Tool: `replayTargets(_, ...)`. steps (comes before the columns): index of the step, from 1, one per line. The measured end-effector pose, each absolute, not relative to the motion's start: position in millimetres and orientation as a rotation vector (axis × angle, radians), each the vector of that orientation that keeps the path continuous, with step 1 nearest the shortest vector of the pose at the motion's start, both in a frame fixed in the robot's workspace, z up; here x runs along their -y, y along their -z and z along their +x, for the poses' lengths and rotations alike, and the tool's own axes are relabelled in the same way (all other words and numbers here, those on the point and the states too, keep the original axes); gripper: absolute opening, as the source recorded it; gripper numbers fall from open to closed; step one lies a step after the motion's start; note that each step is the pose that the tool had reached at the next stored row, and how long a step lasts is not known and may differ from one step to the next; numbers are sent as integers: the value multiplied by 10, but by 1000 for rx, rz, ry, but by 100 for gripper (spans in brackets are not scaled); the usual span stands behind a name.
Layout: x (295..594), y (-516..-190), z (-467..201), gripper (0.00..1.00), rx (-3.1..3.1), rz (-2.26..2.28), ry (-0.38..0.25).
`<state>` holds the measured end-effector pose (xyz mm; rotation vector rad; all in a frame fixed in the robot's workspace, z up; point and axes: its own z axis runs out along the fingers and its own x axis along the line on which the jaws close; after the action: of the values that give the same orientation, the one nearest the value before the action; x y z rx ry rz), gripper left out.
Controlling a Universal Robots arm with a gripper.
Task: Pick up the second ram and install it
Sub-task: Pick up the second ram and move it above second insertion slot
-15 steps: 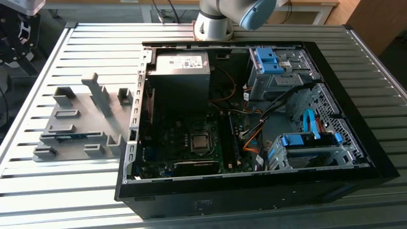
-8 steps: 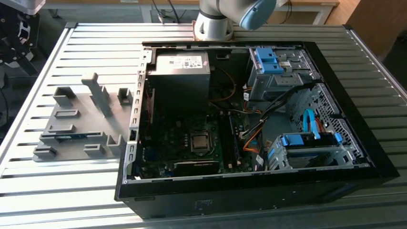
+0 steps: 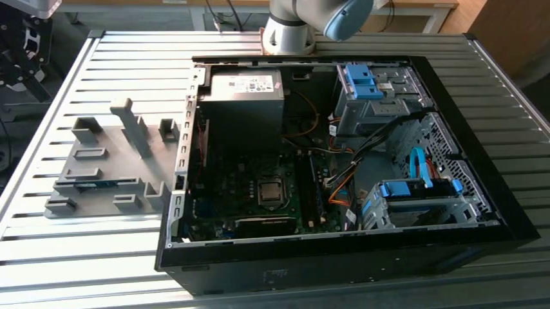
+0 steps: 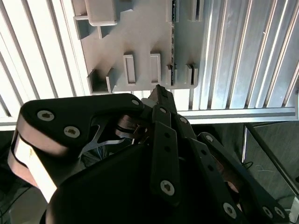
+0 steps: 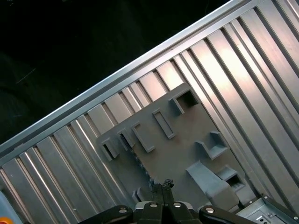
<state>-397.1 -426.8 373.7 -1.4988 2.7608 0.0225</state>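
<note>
Robot arm's gripper [image 4: 161, 93], seen in both wrist views, hangs above a grey plastic holder [image 4: 140, 42] on a slatted metal table [image 3: 51, 244], its fingers drawn together with nothing between them. The second ram [image 4: 174, 46], a thin blue-green stick, stands on edge in a slot of the holder, just beyond the fingertips and not touching them. An open computer case [image 3: 344, 261] sits beside the holder, farther from the gripper.

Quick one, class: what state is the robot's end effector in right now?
End effector: closed, holding nothing, positioned over the grey slotted holder.
</note>
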Motion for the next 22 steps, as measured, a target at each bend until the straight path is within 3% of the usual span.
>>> replayTargets(22,4291,-3659,-3990,11,-2656,-1681,-20)
